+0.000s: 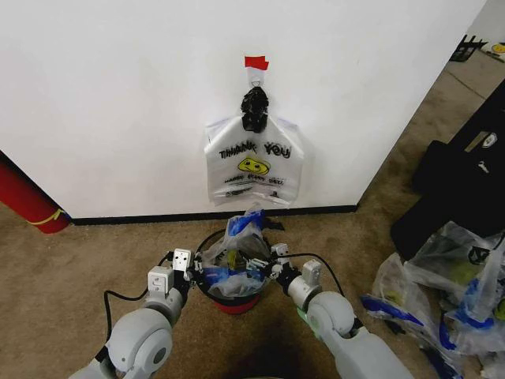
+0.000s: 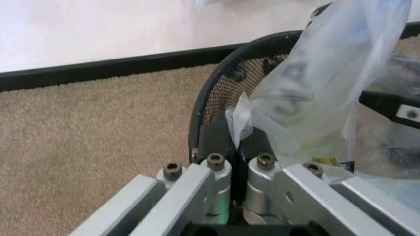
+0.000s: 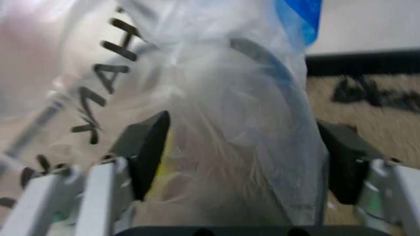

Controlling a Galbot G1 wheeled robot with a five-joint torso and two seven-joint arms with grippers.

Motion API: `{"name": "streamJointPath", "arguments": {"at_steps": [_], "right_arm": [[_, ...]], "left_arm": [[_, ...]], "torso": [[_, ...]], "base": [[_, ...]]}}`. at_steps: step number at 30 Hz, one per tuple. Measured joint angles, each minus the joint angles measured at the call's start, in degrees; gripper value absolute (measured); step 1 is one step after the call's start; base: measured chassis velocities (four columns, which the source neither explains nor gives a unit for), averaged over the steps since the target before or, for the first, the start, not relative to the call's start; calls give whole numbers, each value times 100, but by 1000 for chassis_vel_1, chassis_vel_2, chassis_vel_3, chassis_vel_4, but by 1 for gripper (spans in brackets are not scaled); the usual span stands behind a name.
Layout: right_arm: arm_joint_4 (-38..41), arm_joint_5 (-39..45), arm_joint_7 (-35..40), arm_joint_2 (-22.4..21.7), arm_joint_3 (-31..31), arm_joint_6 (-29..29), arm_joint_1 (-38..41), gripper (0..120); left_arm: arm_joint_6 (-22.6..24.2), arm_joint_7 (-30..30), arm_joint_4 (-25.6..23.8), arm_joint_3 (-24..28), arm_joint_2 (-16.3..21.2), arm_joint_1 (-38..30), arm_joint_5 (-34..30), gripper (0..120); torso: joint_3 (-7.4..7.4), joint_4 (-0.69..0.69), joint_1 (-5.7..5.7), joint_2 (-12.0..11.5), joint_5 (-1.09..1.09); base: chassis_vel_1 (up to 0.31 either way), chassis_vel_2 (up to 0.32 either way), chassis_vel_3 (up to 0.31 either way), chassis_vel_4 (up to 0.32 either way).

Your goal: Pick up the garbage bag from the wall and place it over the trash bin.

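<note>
Head view: thin crinkly translucent garbage bag (image 1: 239,246) with blue patches sits bunched in the mouth of the round black wire-mesh trash bin (image 1: 230,298), red base, on beige carpet just before the white wall (image 1: 118,95) with black baseboard. Left gripper (image 2: 237,142) at the bin's left rim has its dark pads pinched together on a fold of the film; right gripper (image 3: 246,147) at the right rim stands wide apart, bag plastic between the jaws. Second white bag (image 1: 252,168) reading "THANK YOU" with yellow smiley hangs on the wall hook under red tape (image 1: 256,61).
</note>
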Motion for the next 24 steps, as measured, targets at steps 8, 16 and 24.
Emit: {"name": "streamJointPath", "arguments": {"at_steps": [8, 16, 24], "right_arm": [[207, 337, 591, 49, 7, -753, -21, 40], [227, 398, 1154, 144, -56, -643, -151, 9], [154, 422, 1131, 227, -6, 99, -428, 1]], "left_arm": [[-4, -18, -15, 29, -7, 17, 9, 0], [-7, -38, -132, 38, -2, 82, 6, 0], [-2, -57, -516, 69, -23, 214, 1, 0]], "torso": [[-1, 0, 0, 0, 0], [-1, 0, -1, 1, 0], [0, 1, -1, 2, -1]], "base": [[0, 0, 0, 0], [0, 0, 0, 0], [0, 0, 0, 0]]}}
